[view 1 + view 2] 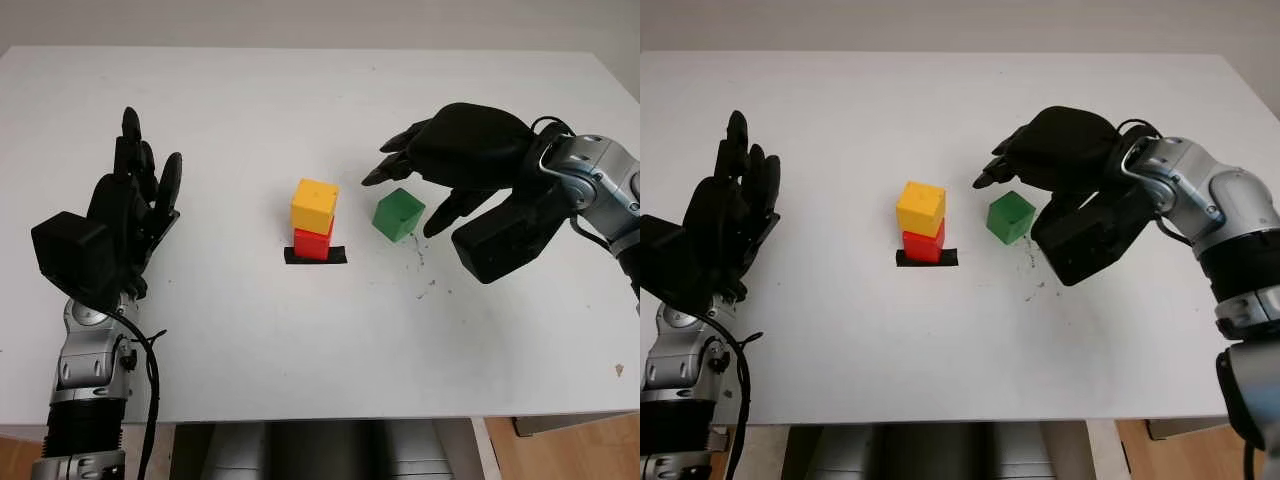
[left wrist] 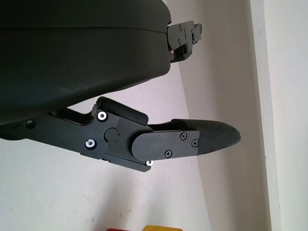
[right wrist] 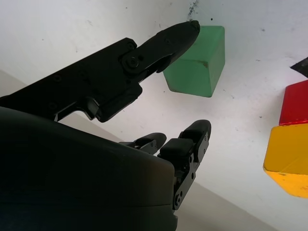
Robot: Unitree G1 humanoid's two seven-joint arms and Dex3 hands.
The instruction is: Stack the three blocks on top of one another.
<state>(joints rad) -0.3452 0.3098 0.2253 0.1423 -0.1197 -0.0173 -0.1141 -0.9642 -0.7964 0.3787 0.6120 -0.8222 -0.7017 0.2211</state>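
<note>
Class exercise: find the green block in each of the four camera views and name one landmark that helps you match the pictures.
Left eye view: green block, right of centre, under the right hand.
Right eye view: green block, right of the stack.
Left wrist view: not in it.
Right wrist view: green block, by a fingertip.
Shared landmark: the yellow block on the red block.

The right hand [image 1: 420, 190] hovered open around the green block [image 1: 398, 214], with a narrow gap separating that block from the yellow block [image 1: 314, 205] stacked on the red block [image 1: 313, 242]. Bare worktop [image 1: 300, 330] lay wide toward the left hand [image 1: 125, 215], open at the left.
</note>
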